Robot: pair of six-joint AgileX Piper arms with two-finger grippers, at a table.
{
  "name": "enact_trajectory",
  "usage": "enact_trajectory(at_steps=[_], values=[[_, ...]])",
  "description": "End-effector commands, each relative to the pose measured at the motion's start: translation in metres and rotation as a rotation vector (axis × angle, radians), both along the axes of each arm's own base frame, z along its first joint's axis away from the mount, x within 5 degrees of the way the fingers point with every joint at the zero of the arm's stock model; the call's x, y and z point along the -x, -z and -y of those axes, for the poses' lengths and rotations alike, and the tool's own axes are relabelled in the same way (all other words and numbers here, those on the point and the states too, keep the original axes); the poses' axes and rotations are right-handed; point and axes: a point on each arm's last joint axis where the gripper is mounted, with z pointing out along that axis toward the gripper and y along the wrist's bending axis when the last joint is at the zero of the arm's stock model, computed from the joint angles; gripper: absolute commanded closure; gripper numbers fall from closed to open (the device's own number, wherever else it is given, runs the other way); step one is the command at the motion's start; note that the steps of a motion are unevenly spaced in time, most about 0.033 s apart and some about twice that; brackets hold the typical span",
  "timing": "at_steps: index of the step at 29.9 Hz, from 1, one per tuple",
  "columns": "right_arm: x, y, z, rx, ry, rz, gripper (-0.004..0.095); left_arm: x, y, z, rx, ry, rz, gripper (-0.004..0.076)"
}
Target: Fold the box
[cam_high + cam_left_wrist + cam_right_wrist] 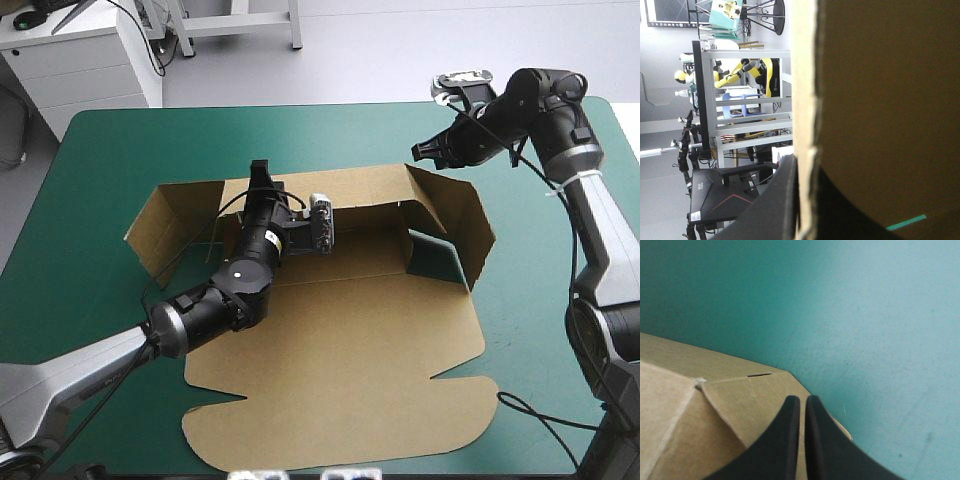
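Note:
The brown box (340, 340) lies in the middle of the table. Its far wall and both end flaps are raised, and its wide lid panel lies flat toward the near edge. My left gripper (262, 178) is at the top of the far wall near its left end, shut on the board. In the left wrist view the board's edge (805, 100) runs between the black fingers (782, 200). My right gripper (420, 152) hovers just beyond the box's far right corner, shut with nothing in it. Its tips (800, 401) are over a slotted flap (740, 395).
The teal-green cover (110, 150) shows on every side of the box, widest at the far edge and at the right (865, 315). The lid's tabbed edge (330, 455) reaches close to the table's near edge.

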Motion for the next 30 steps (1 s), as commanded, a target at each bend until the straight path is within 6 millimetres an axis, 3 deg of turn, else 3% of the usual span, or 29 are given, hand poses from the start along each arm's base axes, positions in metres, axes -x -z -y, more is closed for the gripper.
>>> enact_trajectory(at_steps=[1,12,18,22,30], values=[[0.01,-0.016,-0.001,-0.037,-0.007,0.037,0.0926,0.004,-0.023,-0.005,0.035,-0.023,0.07,0.0731],[0.035,-0.004,0.003,0.006,-0.044,-0.022,0.0926,0.004,-0.023,-0.006,0.022,-0.025,0.07,0.0731],[0.054,-0.028,0.007,-0.003,-0.046,0.041,0.0909,0.004,-0.023,-0.006,0.022,-0.025,0.07,0.0731],[0.064,-0.038,0.01,0.004,-0.042,0.072,0.0804,0.004,-0.023,-0.006,0.022,-0.025,0.07,0.0731],[0.066,-0.014,0.011,0.029,-0.052,-0.005,0.0598,0.004,-0.023,-0.006,0.022,-0.025,0.07,0.0731]])
